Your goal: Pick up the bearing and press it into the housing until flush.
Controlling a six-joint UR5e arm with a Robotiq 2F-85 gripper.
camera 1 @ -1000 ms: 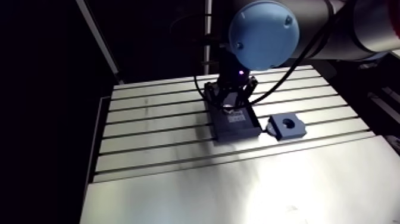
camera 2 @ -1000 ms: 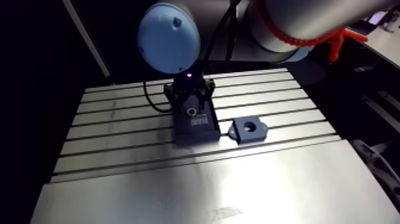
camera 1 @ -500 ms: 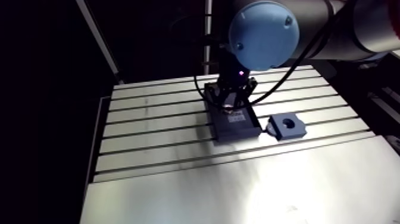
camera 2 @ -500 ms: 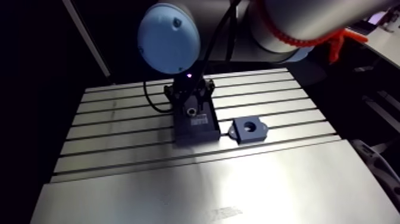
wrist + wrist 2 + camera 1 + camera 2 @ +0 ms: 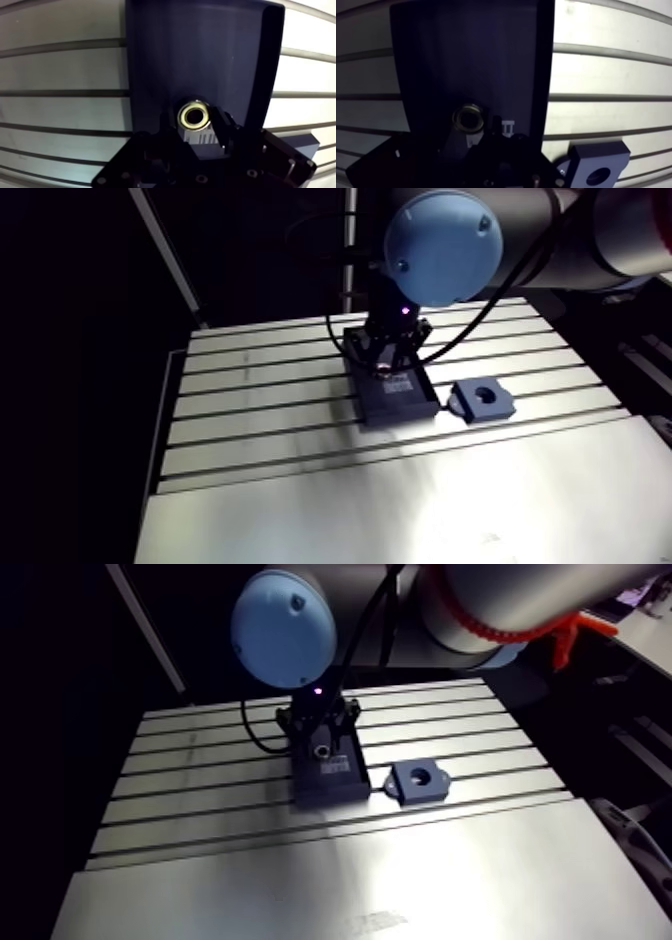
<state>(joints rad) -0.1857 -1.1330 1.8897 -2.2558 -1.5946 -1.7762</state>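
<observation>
1. The bearing (image 5: 194,115) is a small brass-coloured ring with a dark bore, held above the dark tray (image 5: 200,50).
2. The gripper (image 5: 196,131) has its fingers closed against the bearing's two sides.
3. The housing (image 5: 599,164), a dark block with a round hole, sits on the table (image 5: 606,75) just beside the tray.

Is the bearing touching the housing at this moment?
Apart. The wrist view shows the bearing over the dark tray, while the housing lies on the table beside that tray, with a clear gap between them.

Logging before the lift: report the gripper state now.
Gripper: closed on the bearing, above the dark tray.
</observation>
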